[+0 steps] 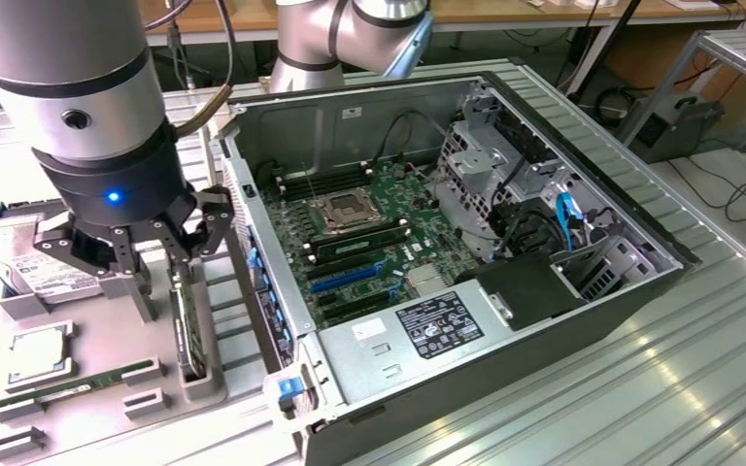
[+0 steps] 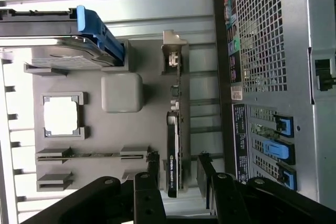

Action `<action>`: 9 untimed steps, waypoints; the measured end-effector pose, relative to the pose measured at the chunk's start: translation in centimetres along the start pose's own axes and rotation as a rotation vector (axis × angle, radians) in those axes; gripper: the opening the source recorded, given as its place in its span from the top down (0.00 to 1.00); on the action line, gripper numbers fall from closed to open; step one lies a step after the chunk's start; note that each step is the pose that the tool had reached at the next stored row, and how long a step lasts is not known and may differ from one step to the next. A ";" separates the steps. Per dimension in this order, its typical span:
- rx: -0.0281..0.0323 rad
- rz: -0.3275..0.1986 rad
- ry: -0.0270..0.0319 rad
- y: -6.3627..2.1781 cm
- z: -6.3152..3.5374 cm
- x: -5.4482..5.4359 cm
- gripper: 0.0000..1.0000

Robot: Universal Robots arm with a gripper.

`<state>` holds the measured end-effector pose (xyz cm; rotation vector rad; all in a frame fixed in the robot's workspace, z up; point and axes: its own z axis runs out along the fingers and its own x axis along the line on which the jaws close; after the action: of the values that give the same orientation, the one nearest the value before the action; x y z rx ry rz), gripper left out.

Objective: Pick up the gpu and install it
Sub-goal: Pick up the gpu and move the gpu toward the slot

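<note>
The gpu (image 1: 189,325) is a thin black card standing on edge in a slot of the grey holder tray (image 1: 101,413), just outside the open computer case (image 1: 477,243). My gripper (image 1: 151,262) hangs low over the tray, right above the card's far end, jaws open. In the wrist view the gpu (image 2: 174,135) runs lengthwise with its pale metal bracket (image 2: 173,56) at the far end. The gripper (image 2: 178,169) straddles the card's near end, with a black finger (image 2: 153,166) on each side and a gap to the card on both sides.
The tray also holds a silver hard drive (image 1: 23,267) in a blue-clipped carrier (image 2: 97,30), a processor chip (image 2: 61,116), a green memory stick (image 2: 89,156) and a grey block (image 2: 122,92). The case's rear panel (image 2: 273,77) with blue slot latches stands close beside the card.
</note>
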<state>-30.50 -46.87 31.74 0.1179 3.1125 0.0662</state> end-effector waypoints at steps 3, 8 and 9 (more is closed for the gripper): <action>0.0001 0.000 0.0000 0.06 0.07 -0.8 0.58; 0.0007 0.000 -0.0002 0.08 0.27 -1.1 0.58; 0.0013 0.000 -0.0001 0.07 0.32 -1.1 0.58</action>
<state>-29.36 -46.87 31.45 0.1180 3.1126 0.0642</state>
